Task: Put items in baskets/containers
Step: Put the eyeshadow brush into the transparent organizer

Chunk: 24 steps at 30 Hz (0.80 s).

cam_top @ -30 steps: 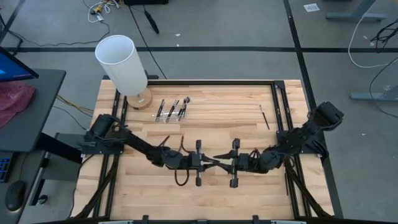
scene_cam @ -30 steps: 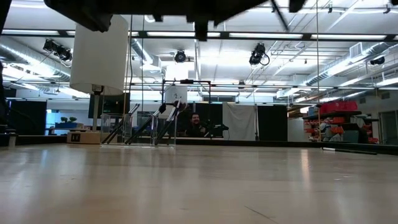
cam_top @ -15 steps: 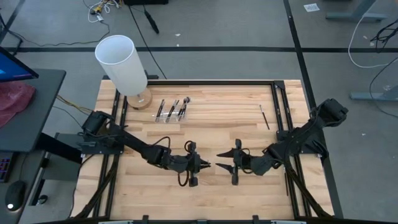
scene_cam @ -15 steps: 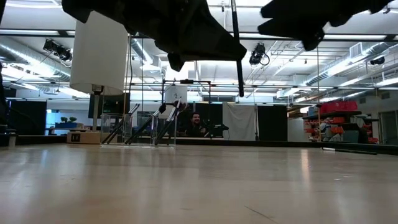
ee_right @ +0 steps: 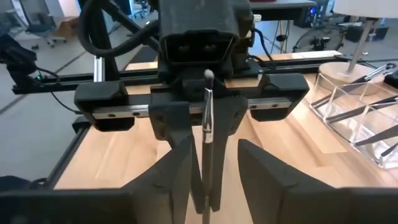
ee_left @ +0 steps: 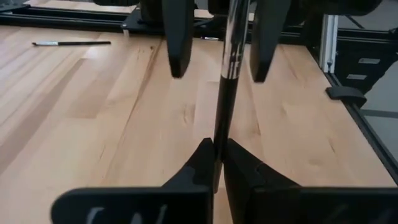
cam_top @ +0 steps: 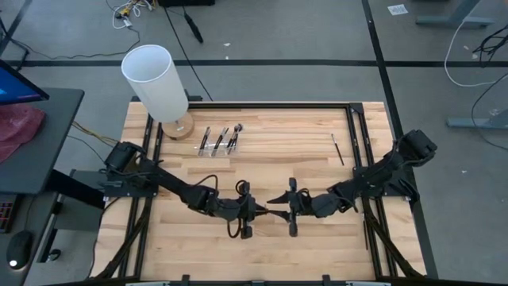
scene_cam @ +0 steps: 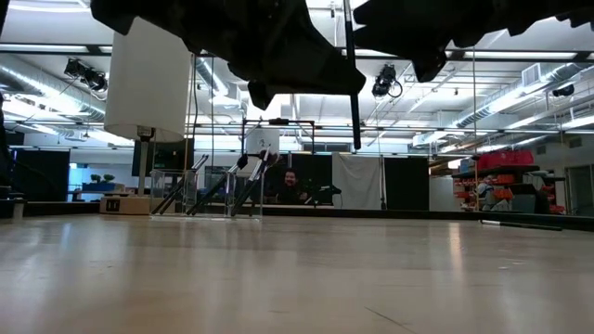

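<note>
I have both arms meeting over the middle of the table [cam_top: 262, 135], toward its near edge. My left gripper [cam_top: 260, 210] is clamped on a thin dark brush [ee_left: 225, 81]; in the left wrist view the handle runs straight out from between the closed fingers [ee_left: 200, 163]. My right gripper [cam_top: 275, 212] faces it tip to tip, its two fingers [ee_right: 174, 168] standing apart on either side of the brush shaft with a gap on each side, so I read it as parted and not gripping. In the low view the brush hangs upright well above the wood.

The clear holder [cam_top: 219, 143] sits near the far left corner, just beside the white cylinder [cam_top: 155, 81] on its wooden base [cam_top: 180, 129], with several brushes [cam_top: 222, 137] leaning in its compartments. One loose brush [cam_top: 337, 148] lies flat near the far right edge, well apart from everything. The black rail frame [cam_top: 355, 131] runs along the far and right sides. Between the grippers and the holder the boards are open, and the near strip below the arms is bare wood too.

Compared with half a second ago, my right gripper has moved in toward the left one: there was a clear gap between them then, and now the tips overlap around the brush. The left arm has barely shifted
</note>
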{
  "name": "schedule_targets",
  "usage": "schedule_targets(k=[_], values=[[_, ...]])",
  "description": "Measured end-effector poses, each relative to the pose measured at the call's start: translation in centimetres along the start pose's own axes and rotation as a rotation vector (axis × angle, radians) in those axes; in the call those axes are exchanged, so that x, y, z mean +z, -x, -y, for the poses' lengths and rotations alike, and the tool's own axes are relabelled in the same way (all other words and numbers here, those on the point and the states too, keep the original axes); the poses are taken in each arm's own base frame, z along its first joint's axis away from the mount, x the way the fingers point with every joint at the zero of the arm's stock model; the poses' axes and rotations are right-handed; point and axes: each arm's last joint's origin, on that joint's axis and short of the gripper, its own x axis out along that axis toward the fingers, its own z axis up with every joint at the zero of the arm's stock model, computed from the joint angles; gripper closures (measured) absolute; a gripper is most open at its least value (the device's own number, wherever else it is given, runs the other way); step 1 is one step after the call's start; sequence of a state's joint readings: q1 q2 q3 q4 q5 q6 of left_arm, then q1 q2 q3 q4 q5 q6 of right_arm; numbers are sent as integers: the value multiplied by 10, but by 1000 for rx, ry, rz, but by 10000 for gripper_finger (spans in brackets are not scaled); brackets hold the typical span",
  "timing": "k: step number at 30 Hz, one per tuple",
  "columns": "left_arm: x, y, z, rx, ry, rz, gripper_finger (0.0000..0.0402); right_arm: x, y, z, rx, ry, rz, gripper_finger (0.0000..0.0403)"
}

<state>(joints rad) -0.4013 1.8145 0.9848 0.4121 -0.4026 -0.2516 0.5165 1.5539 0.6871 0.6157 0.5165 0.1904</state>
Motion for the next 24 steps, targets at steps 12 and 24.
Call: schedule_targets(k=[12, 24], values=[[23, 63, -34, 424, -2, -165, 388, -4, 4, -7, 22, 10, -33, 278], [16, 117, -143, 851, 161, -198, 388, -4, 4, -9, 28, -14, -28, 278]])
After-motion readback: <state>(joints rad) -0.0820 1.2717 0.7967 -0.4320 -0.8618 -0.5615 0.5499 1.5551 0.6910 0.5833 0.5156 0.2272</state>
